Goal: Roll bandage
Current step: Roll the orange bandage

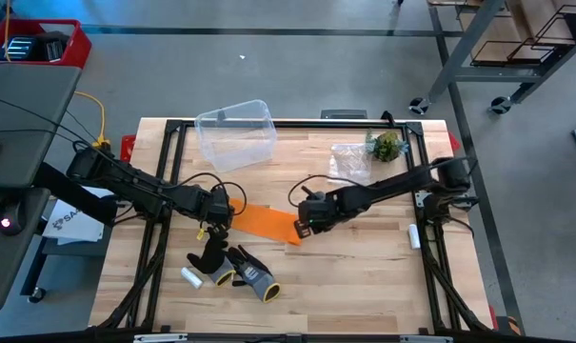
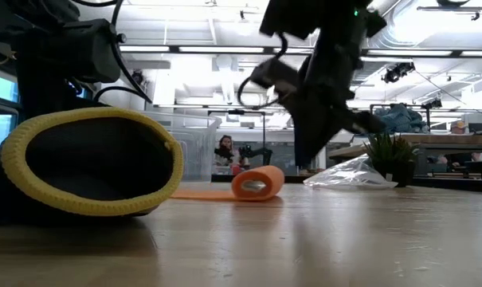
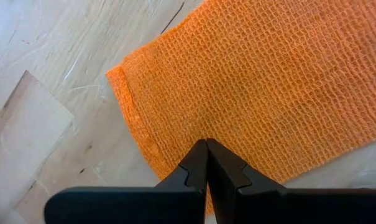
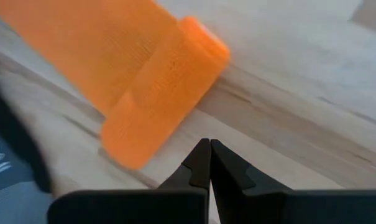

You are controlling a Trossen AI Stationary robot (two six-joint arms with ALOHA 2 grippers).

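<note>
The orange bandage (image 1: 267, 221) lies as a flat band on the wooden table, with its right end wound into a short roll (image 2: 257, 182) that rests on the table. My left gripper (image 1: 230, 214) is shut at the band's flat left end (image 3: 132, 93). My right gripper (image 1: 302, 229) is shut and low over the table, right beside the roll (image 4: 163, 106) on its right side. In the low view the right gripper (image 2: 304, 155) stands just beyond the roll. My left gripper has its shut fingertips (image 3: 206, 152) down on the flat single layer of the bandage (image 3: 237, 118), close to its free end and near one long edge. The fingers come from above, slanting from the table's left. The band lies flat on the table. My right gripper's shut fingertips (image 4: 209, 152) stand next to the roll's side (image 4: 188, 118); whether they touch it, I cannot tell.
Black-grey-yellow gloves (image 1: 242, 272) and a small white cylinder (image 1: 190, 277) lie near the front edge; a glove (image 2: 89, 163) fills the low view's left. A clear plastic box (image 1: 235, 133), a crumpled plastic bag (image 1: 349, 162) and a small plant (image 1: 387, 146) stand at the back.
</note>
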